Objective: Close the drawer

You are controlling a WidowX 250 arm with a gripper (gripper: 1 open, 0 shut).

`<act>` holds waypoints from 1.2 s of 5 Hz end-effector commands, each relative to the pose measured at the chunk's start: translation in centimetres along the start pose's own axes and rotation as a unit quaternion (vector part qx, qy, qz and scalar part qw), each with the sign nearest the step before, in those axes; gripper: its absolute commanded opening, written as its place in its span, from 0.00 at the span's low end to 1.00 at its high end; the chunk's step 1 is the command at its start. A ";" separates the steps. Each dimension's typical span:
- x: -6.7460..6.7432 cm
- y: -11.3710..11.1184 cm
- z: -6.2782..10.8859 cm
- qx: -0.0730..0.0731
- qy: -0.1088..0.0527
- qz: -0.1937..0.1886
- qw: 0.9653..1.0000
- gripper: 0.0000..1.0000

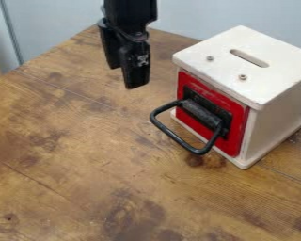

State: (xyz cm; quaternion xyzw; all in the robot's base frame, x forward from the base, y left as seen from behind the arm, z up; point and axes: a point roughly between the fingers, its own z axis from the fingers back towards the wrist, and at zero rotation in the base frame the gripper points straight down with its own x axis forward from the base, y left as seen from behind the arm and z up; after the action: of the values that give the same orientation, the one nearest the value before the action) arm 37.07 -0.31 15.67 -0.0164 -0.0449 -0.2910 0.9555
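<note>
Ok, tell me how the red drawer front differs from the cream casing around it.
The drawer front is glossy red; the casing is pale cream wood. The drawer front carries a black bar handle and a large black loop that sticks out above the table; the casing has no handle, only a slot and two small marks on top. The drawer front fills just one side, framed by the larger casing. Both are box-shaped and square-edged.
</note>
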 end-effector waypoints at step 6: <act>-0.1 2.4 1.6 0.024 -0.029 0.037 0.999 1.00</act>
State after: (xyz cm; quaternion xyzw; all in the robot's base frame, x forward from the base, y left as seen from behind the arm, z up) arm 37.84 1.30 15.02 -0.0148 -0.0462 -0.2584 0.9648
